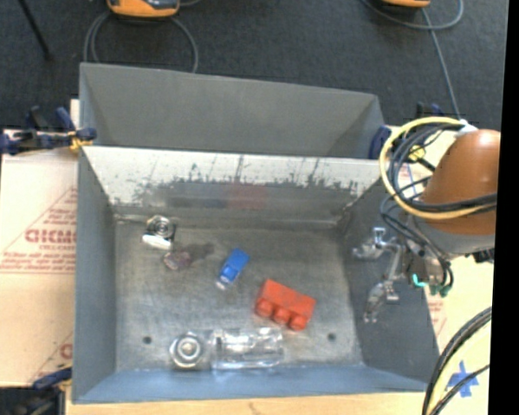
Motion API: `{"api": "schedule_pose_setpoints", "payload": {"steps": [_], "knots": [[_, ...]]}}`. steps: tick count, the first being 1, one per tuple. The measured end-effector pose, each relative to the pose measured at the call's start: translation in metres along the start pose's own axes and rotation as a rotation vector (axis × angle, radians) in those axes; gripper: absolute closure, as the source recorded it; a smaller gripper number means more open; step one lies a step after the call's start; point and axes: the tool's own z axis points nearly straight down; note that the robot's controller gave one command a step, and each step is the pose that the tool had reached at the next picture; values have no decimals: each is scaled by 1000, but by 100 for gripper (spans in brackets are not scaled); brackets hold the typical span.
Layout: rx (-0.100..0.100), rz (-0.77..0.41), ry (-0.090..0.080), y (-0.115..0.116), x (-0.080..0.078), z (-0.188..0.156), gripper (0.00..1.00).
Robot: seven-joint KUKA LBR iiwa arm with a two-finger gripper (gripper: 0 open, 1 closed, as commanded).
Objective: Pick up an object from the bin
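Red block [285, 305], a studded toy brick, lies flat on the floor of the grey bin [100, 263] at about 3 o'clock from the floor's centre, and is the loose thing nearest the end effector [373, 273]. The end effector hangs at the bin's 3 o'clock side, above the sloping right wall, its two fingers apart with nothing between them. It is well apart from the block and not yet over any object. A small blue piece [232, 268] lies just at 10 o'clock of the block. A clear plastic item [248, 347] and a round metal cap [185, 349] lie at 6 to 7 o'clock along the near wall. A shiny fitting [158, 232] and a dull purple scrap [180, 259] lie at 10 o'clock. For a sound pick, the block seems the best choice: it stands clear of its neighbours and offers flat parallel sides. The fingers should be turned to span its short width, centred over it and lowered with the fingers kept wide until they straddle both sides, clearing the wall on the way in.
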Motion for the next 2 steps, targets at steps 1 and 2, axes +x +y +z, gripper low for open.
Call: {"api": "schedule_pose_setpoints", "payload": {"steps": [1, 2], "knots": [[6, -263, -16, 44, 39, 95, 0], [0, -377, -6, 104, -15, 63, 0]]}}
